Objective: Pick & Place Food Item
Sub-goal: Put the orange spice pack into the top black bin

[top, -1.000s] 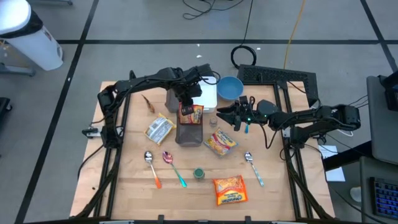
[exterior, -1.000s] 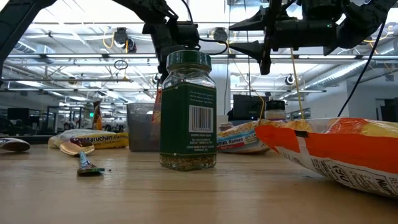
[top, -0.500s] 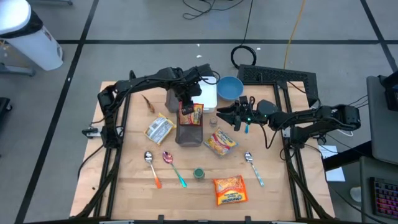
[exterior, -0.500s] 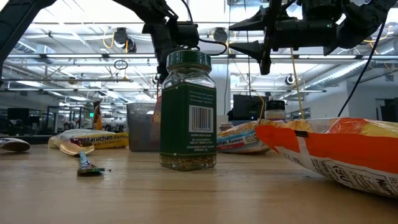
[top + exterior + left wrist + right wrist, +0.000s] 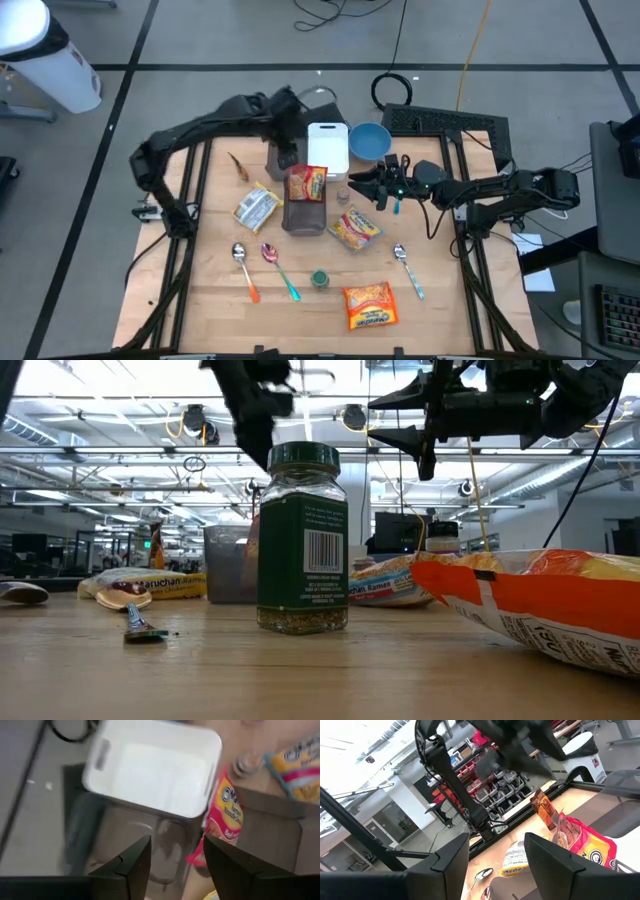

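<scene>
Noodle pack [image 5: 307, 184] stands on edge in the grey bin [image 5: 305, 214], leaning on the bin's far wall, next to the white tray [image 5: 327, 149]. Left gripper [image 5: 287, 150] is empty, fingers apart, just beyond the bin's far-left corner. Right gripper [image 5: 360, 185] hovers right of the bin, spread wide, holding nothing.

Risks: the pack sticks up past the rim, so it could tip out. Any left-arm sweep back over the bin may clip it. Right arm moving toward the bin could knock the small jar [image 5: 343, 196].
</scene>
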### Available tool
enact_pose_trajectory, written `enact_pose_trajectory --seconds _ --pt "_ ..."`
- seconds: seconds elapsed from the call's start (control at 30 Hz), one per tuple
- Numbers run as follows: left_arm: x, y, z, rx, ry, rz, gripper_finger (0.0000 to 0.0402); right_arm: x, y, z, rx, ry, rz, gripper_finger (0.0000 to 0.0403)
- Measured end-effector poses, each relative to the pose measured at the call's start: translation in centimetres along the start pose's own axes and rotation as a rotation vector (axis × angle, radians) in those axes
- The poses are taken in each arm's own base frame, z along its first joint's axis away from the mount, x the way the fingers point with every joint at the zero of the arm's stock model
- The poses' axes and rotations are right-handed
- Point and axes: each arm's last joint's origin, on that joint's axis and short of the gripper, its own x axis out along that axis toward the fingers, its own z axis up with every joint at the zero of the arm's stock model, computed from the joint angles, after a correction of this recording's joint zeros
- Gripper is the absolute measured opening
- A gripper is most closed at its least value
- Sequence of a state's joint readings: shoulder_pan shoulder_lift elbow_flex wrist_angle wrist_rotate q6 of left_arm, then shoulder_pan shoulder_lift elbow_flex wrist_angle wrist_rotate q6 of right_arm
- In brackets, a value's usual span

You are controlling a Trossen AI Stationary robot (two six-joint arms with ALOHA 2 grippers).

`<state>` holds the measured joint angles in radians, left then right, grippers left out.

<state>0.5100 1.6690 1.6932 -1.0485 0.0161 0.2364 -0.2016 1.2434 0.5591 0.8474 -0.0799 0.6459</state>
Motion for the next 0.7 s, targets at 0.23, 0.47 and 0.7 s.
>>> enact_pose_trajectory --seconds 0.23,0.47,0.7 --pt "-8.7 0.0 -2.0 -0.06 -0.186 0.169 0.0186 0.0 0.0 0.0 0.014 0.0 0.0 0.0185" --pt "-14.3 -0.7 -4.2 -0.182 -0.354 0.208 0.0186 0.0 0.0 0.0 0.023 0.0 0.0 0.0185" --pt "-16.9 -1.0 -5.3 -0.362 -0.469 0.182 0.0186 0.0 0.0 0.0 0.071 0.0 0.0 0.0185"
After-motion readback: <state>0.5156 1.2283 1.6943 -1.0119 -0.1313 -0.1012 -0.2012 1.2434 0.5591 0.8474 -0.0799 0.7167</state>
